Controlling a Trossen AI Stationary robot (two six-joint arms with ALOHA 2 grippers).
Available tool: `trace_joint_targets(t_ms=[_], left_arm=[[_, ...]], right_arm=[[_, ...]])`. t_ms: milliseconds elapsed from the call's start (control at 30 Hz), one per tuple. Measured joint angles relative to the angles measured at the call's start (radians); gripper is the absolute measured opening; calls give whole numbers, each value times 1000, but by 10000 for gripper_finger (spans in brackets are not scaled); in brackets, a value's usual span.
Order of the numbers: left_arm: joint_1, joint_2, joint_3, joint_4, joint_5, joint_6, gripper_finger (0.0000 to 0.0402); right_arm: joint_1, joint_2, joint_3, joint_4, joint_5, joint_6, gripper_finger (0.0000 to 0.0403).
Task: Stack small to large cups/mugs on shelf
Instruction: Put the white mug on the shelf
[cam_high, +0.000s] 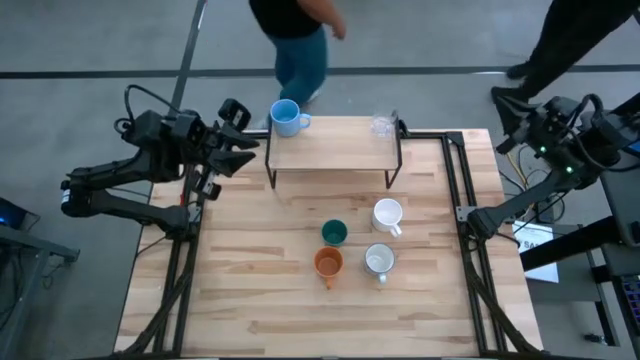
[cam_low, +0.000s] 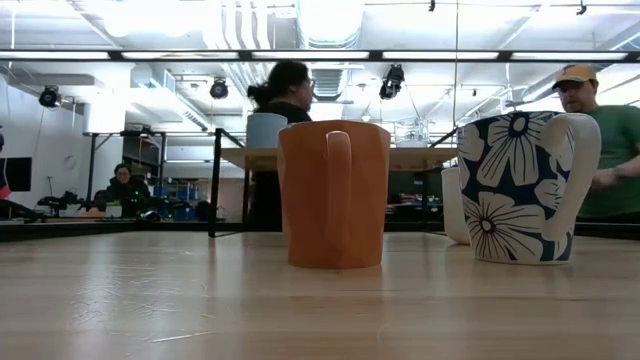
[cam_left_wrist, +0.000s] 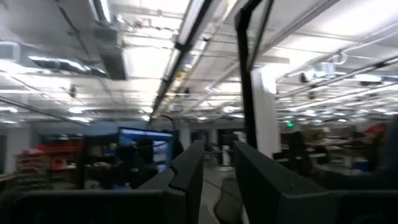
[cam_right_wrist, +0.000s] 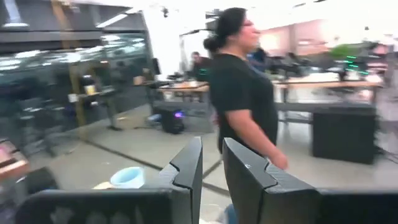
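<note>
So we've got the shelf (cam_high: 330, 150) sitting at the far edge of the worktop (cam_high: 250, 290), with two things on it already: the light blue mug (cam_high: 286, 117) at its left end and the clear glass (cam_high: 381, 125) at its right end. The other four are down on the worktop in a little cluster in front of the shelf, towards its right half: white mug (cam_high: 387, 215) closest to the shelf, dark green cup (cam_high: 334, 233) just beside it to the left, then the orange mug (cam_high: 328, 263) and the flower-print grey-white mug (cam_high: 378, 260) side by side nearer the front edge.

Our left gripper (cam_high: 243, 140) is up off the worktop just past the shelf's left end, fingers only a narrow gap apart and nothing in them. Our right gripper (cam_right_wrist: 211, 168) is in motion off the far right corner, same narrow gap, also empty.

A person in a dark top (cam_right_wrist: 242, 93) is standing behind the far edge.
</note>
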Motion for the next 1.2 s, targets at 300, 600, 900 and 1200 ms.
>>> trace_joint_targets(t_ms=[300,600,900,1200], left_arm=[[0,3,-1,-12,-44,54,77],[0,-14,0,-9,-57,46,77],[0,-8,9,15,-66,-8,77],[-5,31,9,189,-65,-68,77]], right_arm=[[0,0,32,-2,-37,148,59],[1,2,45,-2,-62,213,59],[0,0,46,-1,-141,264,59],[0,2,45,-2,-107,247,59]])
